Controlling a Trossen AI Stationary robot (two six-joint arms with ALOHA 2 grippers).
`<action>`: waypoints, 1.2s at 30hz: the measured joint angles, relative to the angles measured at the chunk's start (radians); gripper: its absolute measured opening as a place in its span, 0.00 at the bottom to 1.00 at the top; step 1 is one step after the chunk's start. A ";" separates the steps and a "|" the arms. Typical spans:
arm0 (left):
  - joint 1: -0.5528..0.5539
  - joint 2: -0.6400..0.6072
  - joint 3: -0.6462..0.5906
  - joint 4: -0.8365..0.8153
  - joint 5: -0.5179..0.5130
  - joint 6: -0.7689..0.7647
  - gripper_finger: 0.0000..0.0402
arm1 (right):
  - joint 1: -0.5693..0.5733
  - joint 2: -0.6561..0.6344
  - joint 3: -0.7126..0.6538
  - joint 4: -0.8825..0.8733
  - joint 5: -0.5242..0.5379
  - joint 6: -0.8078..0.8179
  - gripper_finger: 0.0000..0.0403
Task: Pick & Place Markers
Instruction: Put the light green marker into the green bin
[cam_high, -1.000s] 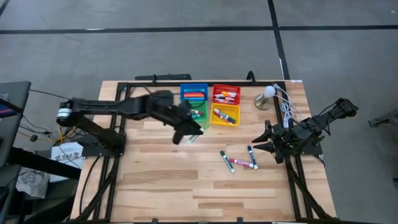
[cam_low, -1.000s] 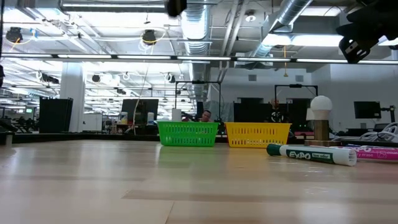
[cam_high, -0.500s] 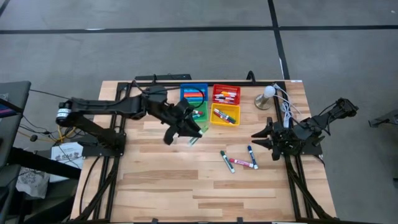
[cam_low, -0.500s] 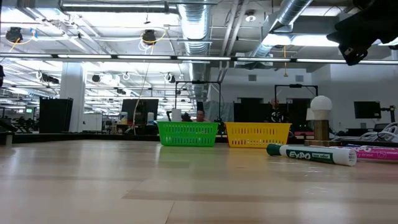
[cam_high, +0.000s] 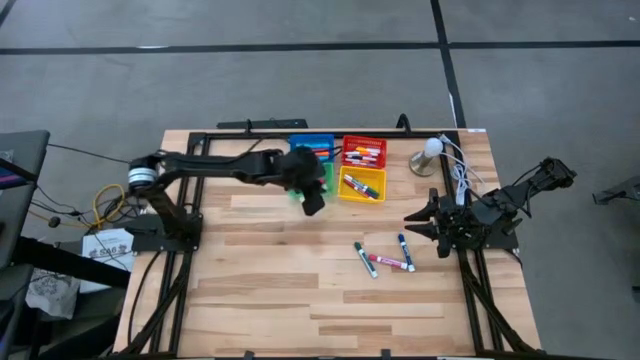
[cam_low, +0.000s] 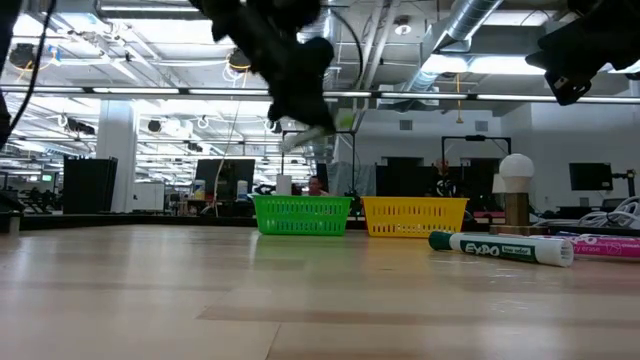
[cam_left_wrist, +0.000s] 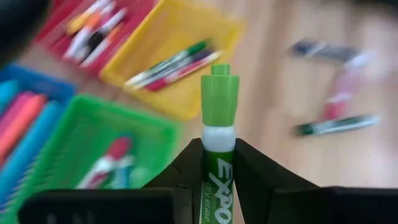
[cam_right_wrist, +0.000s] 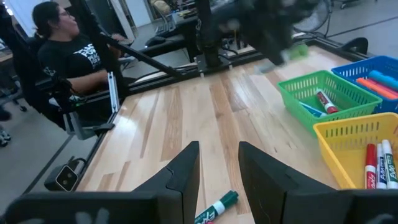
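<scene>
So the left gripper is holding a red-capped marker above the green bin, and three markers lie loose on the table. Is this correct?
Not quite: the cap is green, not red. The left wrist view shows the left gripper shut on a green-capped marker, above the green bin. The rest holds: three loose markers lie on the table.

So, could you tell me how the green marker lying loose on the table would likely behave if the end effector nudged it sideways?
The green marker has a round, slim barrel, as its label side shows, so it would probably roll rather than slide. It looks stiff and light. It lies flat on smooth wood, so little would stop it except the pink marker nearby.
</scene>
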 joint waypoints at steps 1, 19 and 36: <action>0.014 0.021 0.000 -0.008 -0.016 0.028 0.17 | 0.000 0.000 0.000 0.000 0.000 0.000 0.25; 0.218 0.128 0.024 0.030 -0.025 0.362 0.17 | 0.000 0.000 0.000 0.001 -0.001 0.001 0.25; 0.192 0.129 -0.112 0.112 0.008 0.362 0.17 | 0.000 0.000 0.000 0.001 -0.001 0.009 0.25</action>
